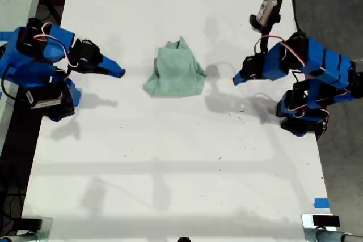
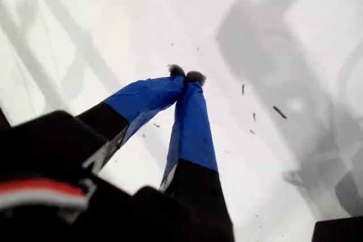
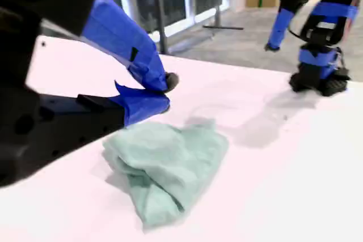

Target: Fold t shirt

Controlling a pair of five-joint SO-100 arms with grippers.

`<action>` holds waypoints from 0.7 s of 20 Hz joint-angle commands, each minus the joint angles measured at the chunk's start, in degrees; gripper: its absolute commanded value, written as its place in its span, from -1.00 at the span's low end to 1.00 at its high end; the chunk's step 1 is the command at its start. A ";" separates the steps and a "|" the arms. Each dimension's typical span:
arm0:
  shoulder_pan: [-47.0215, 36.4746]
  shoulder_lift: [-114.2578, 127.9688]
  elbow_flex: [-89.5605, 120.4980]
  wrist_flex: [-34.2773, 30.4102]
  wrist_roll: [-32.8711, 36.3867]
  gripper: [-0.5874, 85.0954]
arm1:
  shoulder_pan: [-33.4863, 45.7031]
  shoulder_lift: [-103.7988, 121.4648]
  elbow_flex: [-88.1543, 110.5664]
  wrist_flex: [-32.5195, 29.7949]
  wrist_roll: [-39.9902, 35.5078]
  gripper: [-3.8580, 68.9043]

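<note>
The first gripper [image 2: 186, 76] and the second gripper [image 3: 164, 93], both pressed together and empty, sit either side of the crumpled t shirt [image 1: 176, 73]. Folding looks unstarted; next, open up and spread the cloth flat.

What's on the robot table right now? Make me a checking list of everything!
Surface: white table, a few tiny dark specks.
Job's things: t shirt, bundled and wrinkled, mid-table between the arms, nothing touching it.
Clutter: blue tape near the exterior view's lower right corner.
Grippers: my first gripper, fingers shut, empty; my second gripper, fingers shut, empty, near the t shirt.
Cables: thin wires on an arm; black cable off the other.
Surroundings: grey floor beside the table.
</note>
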 commanded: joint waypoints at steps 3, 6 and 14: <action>3.96 32.52 40.96 -9.05 -10.02 -0.99 | -10.02 33.93 34.01 -11.69 9.76 -0.89; 6.24 44.47 54.84 -11.07 -10.81 -0.99 | -14.24 56.43 53.70 -15.21 14.59 -0.89; 4.92 50.71 68.20 -16.35 7.73 -0.89 | -11.78 61.26 76.03 -15.12 8.79 -0.70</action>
